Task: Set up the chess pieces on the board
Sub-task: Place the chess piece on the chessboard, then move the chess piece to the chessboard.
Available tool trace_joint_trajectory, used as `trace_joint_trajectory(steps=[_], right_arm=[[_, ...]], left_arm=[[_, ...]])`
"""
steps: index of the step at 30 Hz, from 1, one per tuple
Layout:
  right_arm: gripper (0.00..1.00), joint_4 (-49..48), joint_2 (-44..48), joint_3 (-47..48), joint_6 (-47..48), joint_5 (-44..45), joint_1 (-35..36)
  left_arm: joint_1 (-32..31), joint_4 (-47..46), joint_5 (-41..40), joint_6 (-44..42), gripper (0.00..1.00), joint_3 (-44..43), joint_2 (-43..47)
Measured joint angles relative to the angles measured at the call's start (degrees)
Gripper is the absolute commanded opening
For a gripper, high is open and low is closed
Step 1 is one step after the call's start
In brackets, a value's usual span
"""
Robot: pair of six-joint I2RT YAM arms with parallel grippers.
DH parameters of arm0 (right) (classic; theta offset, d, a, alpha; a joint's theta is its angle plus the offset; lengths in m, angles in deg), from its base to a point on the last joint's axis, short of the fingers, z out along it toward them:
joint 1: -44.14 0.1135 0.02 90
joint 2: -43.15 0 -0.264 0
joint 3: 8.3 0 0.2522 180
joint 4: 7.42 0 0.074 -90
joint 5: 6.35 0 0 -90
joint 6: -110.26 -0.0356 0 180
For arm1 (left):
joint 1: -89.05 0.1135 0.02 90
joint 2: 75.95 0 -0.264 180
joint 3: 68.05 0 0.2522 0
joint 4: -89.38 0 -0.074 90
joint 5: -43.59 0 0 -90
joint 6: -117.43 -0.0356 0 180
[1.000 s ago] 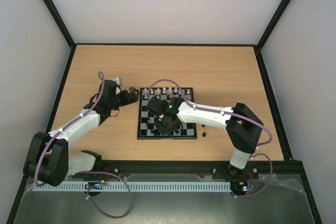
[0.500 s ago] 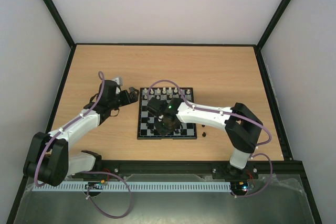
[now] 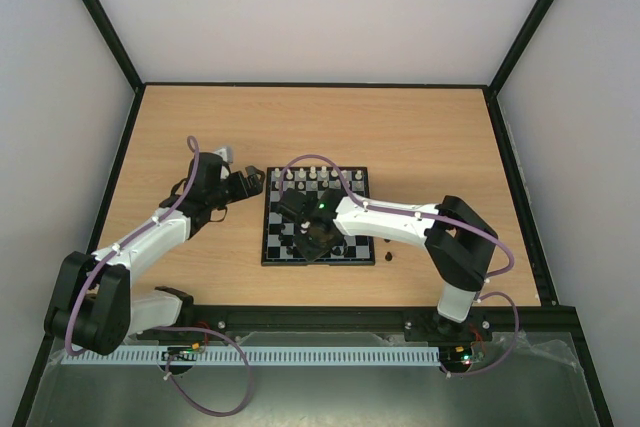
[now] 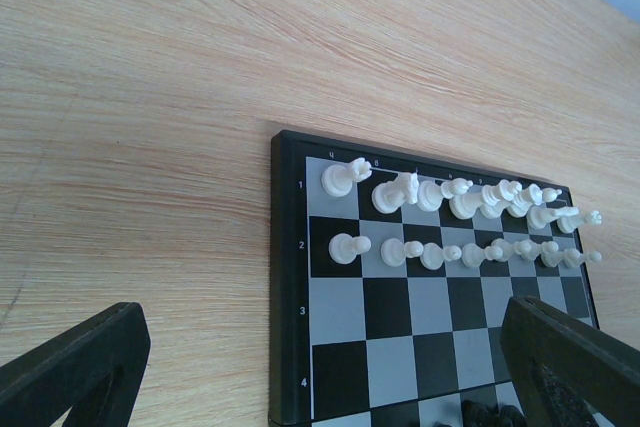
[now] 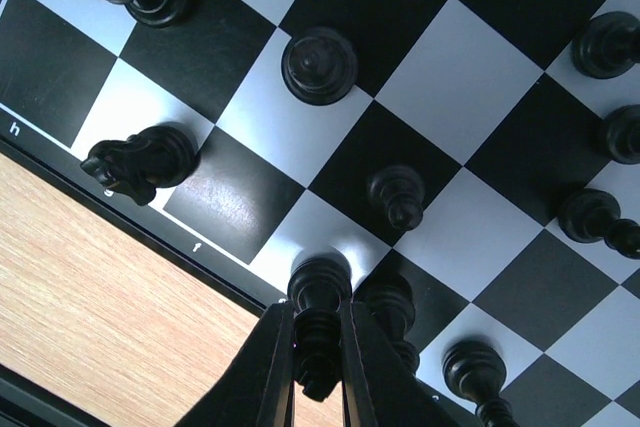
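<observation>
The board [image 3: 271,233] lies mid-table. Cream-white chess pieces [image 3: 316,176] fill its two far rows, seen as two lines [image 4: 455,222] in the left wrist view. My right gripper [image 5: 318,347] is shut on a black piece [image 5: 320,292], upright over a pale square at the board's [image 5: 470,77] near edge. Whether its base touches the square I cannot tell. Other black pieces stand around it, among them a knight [image 5: 135,162] and a pawn [image 5: 319,65]. My left gripper [image 3: 250,182] hangs open just left of the board [image 4: 385,307], holding nothing.
Two small black pieces [image 3: 388,249] lie on the wooden table [image 3: 430,147] just right of the board. Black frame rails run round the table, and the arm bases sit at the near edge.
My right gripper has shifted slightly left and nearer along the board's near side with the black piece still in it. The left arm has not moved.
</observation>
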Motion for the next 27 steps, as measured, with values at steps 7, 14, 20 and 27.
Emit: trace_joint_trajectory(steps=[7, 14, 20, 27], right_arm=[[0.08, -1.03, -0.22, 0.04, -0.02, 0.74, 0.02], [0.31, -1.73, -0.26, 0.04, -0.46, 0.61, 0.02], [0.34, -1.51, -0.22, 0.87, -0.44, 0.46, 0.00], [0.34, -1.18, -0.42, 6.80, 0.42, 1.51, -0.74]], left_arm=[[0.00, 0.31, -0.17, 0.00, 0.99, 0.02, 0.00], [0.00, 0.57, -0.26, 0.00, 0.99, 0.02, 0.00], [0.00, 0.59, -0.35, 0.00, 0.99, 0.00, 0.00], [0.00, 0.68, -0.37, 0.00, 0.99, 0.00, 0.00]])
